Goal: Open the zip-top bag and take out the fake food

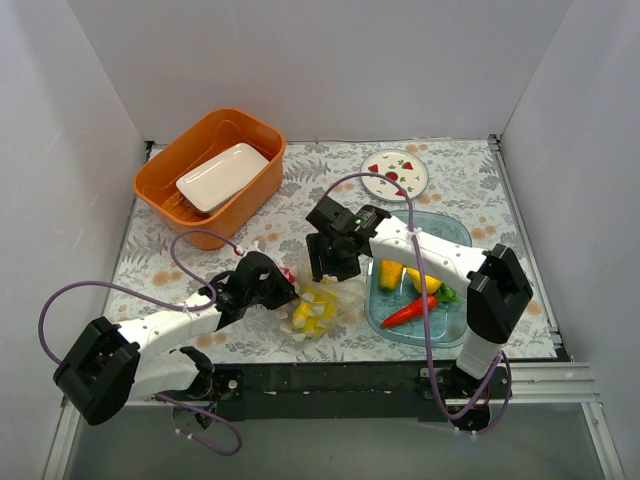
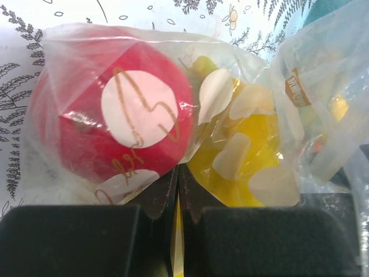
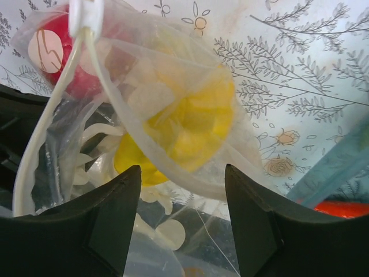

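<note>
The left gripper (image 2: 179, 193) is pinched shut on the left side of the clear, crinkly zip-top bag printed with white dots (image 1: 318, 312). This pins the bag to the floral table cover, just beside the clear blue plastic tray (image 1: 455, 235). The right gripper (image 3: 181, 170) hangs over the bag with its 2 fingers spread wide and holds nothing.

From the right wrist view the thick zip strip loops apart, so the mouth looks open. A glossy long red pepper (image 1: 408, 312) and some yellow and green pieces already lie in the tray. The task therefore appears to be in the emptying step, partly done.

2 pieces show inside the bag: a round red plastic tomato (image 2: 109, 115) and a lumpy yellow plastic piece (image 3: 193, 124), touching each other.

The next move likely calls for the right fingers to enter the mouth and close on the yellow piece, which is nearer, without catching the film. Meanwhile the left grip anchors the bag.
</note>
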Robot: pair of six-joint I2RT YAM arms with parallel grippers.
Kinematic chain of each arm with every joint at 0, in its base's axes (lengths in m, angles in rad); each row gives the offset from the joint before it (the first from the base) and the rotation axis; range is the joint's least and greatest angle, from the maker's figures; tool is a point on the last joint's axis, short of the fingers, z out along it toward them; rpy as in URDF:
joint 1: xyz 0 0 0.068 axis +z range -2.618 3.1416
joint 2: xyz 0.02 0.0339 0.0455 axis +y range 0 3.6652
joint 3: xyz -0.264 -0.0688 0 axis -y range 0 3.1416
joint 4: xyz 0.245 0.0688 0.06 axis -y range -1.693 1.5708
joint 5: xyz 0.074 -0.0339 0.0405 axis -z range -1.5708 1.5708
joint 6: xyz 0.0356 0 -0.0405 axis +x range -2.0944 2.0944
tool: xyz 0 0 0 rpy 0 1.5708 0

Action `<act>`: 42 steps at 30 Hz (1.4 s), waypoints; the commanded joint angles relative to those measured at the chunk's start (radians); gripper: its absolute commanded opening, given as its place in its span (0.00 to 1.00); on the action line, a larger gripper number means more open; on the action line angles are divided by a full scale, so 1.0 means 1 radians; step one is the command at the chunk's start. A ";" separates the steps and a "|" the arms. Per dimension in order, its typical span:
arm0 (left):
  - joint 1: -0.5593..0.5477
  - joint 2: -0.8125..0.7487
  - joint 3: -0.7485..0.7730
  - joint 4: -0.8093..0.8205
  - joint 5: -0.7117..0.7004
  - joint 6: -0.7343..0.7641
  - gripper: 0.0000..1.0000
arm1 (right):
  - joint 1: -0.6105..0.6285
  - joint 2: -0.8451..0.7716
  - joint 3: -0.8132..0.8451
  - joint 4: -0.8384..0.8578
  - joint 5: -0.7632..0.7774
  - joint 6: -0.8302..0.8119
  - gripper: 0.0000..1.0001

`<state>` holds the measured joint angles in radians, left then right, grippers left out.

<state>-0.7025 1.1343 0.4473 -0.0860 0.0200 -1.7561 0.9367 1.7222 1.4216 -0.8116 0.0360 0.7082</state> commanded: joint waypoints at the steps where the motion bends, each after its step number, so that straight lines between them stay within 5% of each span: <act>1: 0.000 -0.002 -0.028 0.005 -0.045 -0.017 0.00 | -0.004 -0.039 0.106 -0.112 0.068 -0.036 0.68; 8: 0.000 -0.019 -0.032 -0.008 -0.048 -0.019 0.00 | -0.004 -0.015 0.218 -0.190 0.058 -0.056 0.61; 18: 0.000 -0.016 -0.024 -0.008 -0.045 -0.017 0.00 | -0.006 -0.061 0.086 -0.064 -0.087 -0.030 0.36; 27: 0.000 0.001 -0.024 0.009 -0.042 -0.019 0.00 | -0.010 -0.032 0.017 0.026 -0.116 0.020 0.57; 42: 0.000 0.002 -0.044 0.037 -0.025 -0.025 0.00 | -0.030 0.056 0.003 0.100 -0.160 0.068 0.57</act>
<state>-0.7025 1.1362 0.4183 -0.0566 0.0048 -1.7809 0.9131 1.7702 1.4231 -0.7433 -0.1158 0.7612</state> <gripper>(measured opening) 0.009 0.566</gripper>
